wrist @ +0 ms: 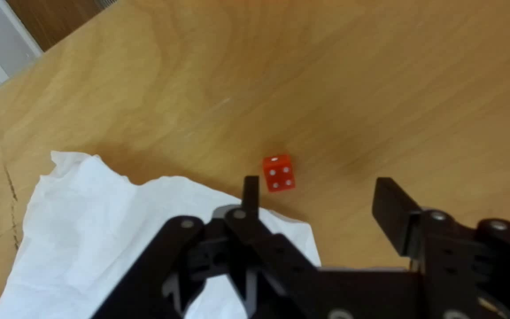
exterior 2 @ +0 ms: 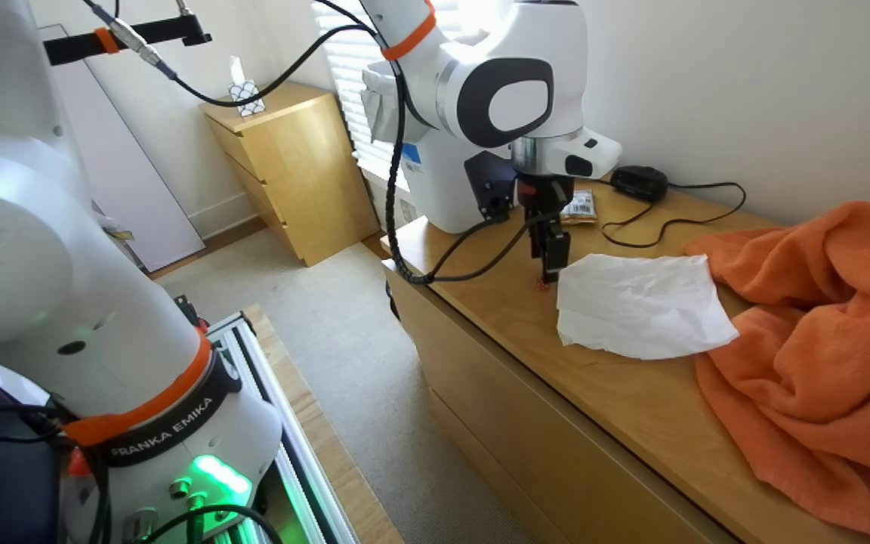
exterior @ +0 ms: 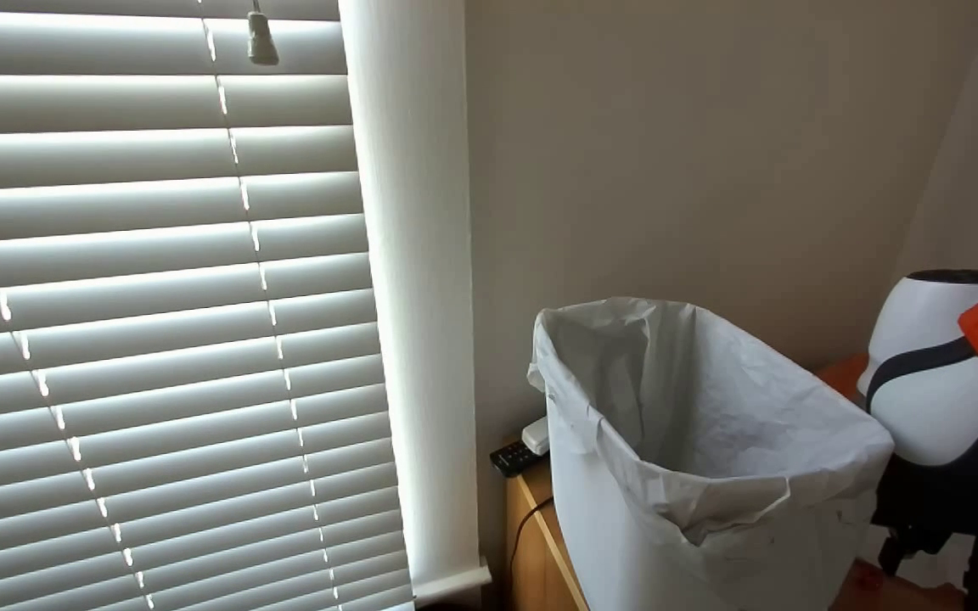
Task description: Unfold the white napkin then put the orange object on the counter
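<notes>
The black gripper [wrist: 319, 195] has its two fingers spread wide, and they hold nothing. One small red-orange die [wrist: 279, 173] lies on the wood just past the fingertips. In the wrist view it is close to one finger and farther from the other. It shows four white dots on one face and one on another.

One white napkin [wrist: 82, 221] lies spread out and a bit wrinkly, just beside the die, and the gripper hides part of it. Both things are on the wooden counter [exterior 2: 631, 389].

In an exterior view, one big white robot arm [exterior 2: 435, 83] reaches over the counter. Its last part points straight down, so the gripper is low, next to the napkin. I cannot tell if the tips touch the wood.

One big orange cloth [exterior 2: 820, 363] sits in a heap on the napkin's other side. Farther back are one little packet [exterior 2: 580, 208] and one black box [exterior 2: 639, 183]. One white bin [exterior 2: 442, 181] shows in both exterior views. Near it is one remote [exterior: 516, 458].

Far away, one tissue box [exterior 2: 246, 98] sits on one set of wooden drawers [exterior 2: 306, 166].
</notes>
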### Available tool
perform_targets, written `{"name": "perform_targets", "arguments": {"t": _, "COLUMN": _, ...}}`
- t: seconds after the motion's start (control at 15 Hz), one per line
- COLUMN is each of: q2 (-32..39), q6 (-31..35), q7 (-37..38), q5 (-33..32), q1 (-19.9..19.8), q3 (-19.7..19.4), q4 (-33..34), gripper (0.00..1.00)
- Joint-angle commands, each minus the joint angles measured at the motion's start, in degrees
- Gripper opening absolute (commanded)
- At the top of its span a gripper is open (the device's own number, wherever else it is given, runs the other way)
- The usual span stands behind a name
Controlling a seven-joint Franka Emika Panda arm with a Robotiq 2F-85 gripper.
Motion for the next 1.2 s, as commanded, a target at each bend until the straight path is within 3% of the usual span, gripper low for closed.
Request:
{"name": "perform_targets", "arguments": {"t": 0.0, "q2": -0.8, "q6": 1.2, "q7": -0.6, "q5": -0.6, "q1": -0.1, "q3": -0.5, "q4": -1.6, "gripper": 0.75}}
{"name": "perform_targets", "arguments": {"t": 0.07, "q2": -1.2, "q6": 1.1, "q7": -0.5, "q5": -0.7, "q1": -0.1, "q3": -0.6, "q4": -1.8, "gripper": 0.91}}
{"name": "perform_targets", "arguments": {"t": 0.13, "q2": -1.9, "q6": 0.9, "q7": -0.4, "q5": -0.8, "q1": -0.1, "q3": -0.9, "q4": -2.0, "gripper": 0.98}}
{"name": "perform_targets", "arguments": {"t": 0.2, "q2": -2.9, "q6": 0.5, "q7": -0.2, "q5": -1.3, "q1": 0.0, "q3": -1.3, "q4": -2.4, "gripper": 1.0}}
{"name": "perform_targets", "arguments": {"t": 0.6, "q2": -12.5, "q6": -2.4, "q7": 0.1, "q5": -7.0, "q1": -1.0, "q3": -4.2, "q4": -6.3, "gripper": 1.0}}
{"name": "perform_targets", "arguments": {"t": 0.73, "q2": -16.2, "q6": -3.7, "q7": 2.6, "q5": -12.8, "q1": -1.4, "q3": -5.5, "q4": -7.6, "gripper": 1.0}}
{"name": "perform_targets", "arguments": {"t": 1.13, "q2": -25.9, "q6": -9.6, "q7": 5.1, "q5": -16.9, "q1": -6.4, "q3": -3.0, "q4": -9.7, "gripper": 1.0}}
